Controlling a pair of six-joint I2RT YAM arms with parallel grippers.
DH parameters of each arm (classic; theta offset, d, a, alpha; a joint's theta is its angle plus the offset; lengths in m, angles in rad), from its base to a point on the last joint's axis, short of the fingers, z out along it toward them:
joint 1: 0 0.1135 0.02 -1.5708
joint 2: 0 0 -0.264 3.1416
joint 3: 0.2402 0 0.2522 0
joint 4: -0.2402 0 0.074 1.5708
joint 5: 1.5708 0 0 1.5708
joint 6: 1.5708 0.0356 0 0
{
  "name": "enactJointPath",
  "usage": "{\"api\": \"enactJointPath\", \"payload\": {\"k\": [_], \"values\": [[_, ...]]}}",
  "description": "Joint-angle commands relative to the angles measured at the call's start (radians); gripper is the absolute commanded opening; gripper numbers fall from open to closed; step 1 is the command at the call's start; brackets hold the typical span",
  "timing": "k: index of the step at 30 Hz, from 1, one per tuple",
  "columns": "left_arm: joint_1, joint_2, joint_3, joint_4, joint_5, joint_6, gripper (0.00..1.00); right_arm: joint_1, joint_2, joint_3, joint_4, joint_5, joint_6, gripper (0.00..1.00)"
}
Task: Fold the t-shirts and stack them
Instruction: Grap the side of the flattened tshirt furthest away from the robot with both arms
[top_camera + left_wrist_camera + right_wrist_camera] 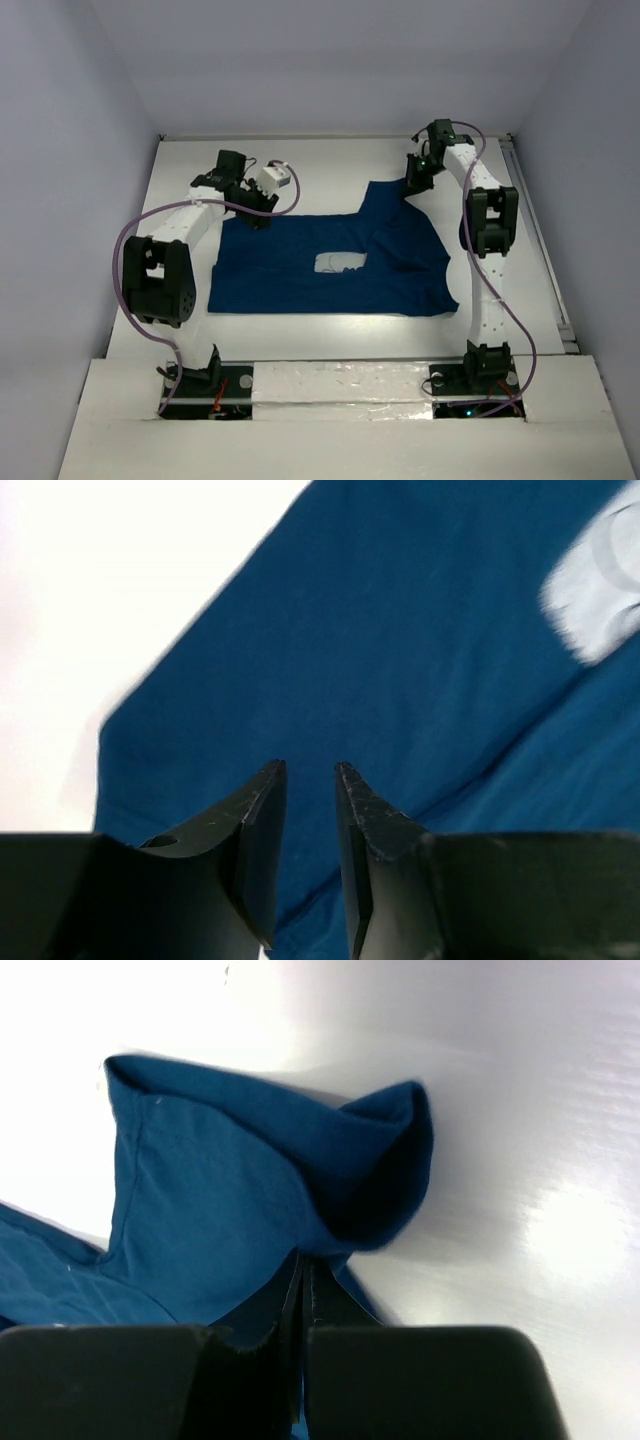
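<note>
The t-shirt (300,285) lies spread flat in the middle of the table (330,160), between the two arms; its near edge runs straight across just beyond the arm bases, and the pale print (340,263) faces up at its centre. Its long axis appears to run left to right; the sleeve (385,200) juts toward the far side at the right end, so the shoulders seem to point right and the hem left, though the neck opening cannot be made out. Farther back, the left end effector (256,210) hovers over the shirt's far-left corner; its jaws stand a narrow way apart, with nothing seen between them. Farthest, the right end effector (413,188) is closed on the tip of that sleeve, pinching a fold of blue cloth that bunches just ahead of it.

The step in hand looks like the first fold, taking the sleeve in. The next move probably calls for the right arm to lift the sleeve a little and carry it nearward onto the body of the shirt; the left end effector would need to come down on its corner so the shirt does not drag across the table; too low a pull could rumple the flat cloth.
</note>
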State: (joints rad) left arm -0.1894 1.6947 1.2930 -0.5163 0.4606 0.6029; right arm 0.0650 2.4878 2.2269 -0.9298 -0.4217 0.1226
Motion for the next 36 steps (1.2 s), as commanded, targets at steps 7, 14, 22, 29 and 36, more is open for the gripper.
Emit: {"api": "enactJointPath", "payload": {"k": [7,14,22,29,36], "values": [[0.053,0.049,-0.101,0.194,-0.311,-0.015,0.27,0.001,-0.176,-0.124,0.065,0.014,-0.089,0.0],[0.062,0.125,-0.083,0.291,-0.451,-0.017,0.3,0.001,-0.176,-0.148,0.054,-0.034,-0.109,0.0],[0.08,0.191,0.008,0.273,-0.43,-0.018,0.31,0.001,-0.164,-0.162,0.049,-0.049,-0.11,0.0],[0.102,0.223,0.107,0.227,-0.357,-0.002,0.33,0.01,-0.158,-0.167,0.051,-0.057,-0.14,0.0],[0.143,0.31,0.255,-0.002,-0.142,0.058,0.33,0.01,-0.159,-0.161,0.036,-0.052,-0.15,0.0]]}}
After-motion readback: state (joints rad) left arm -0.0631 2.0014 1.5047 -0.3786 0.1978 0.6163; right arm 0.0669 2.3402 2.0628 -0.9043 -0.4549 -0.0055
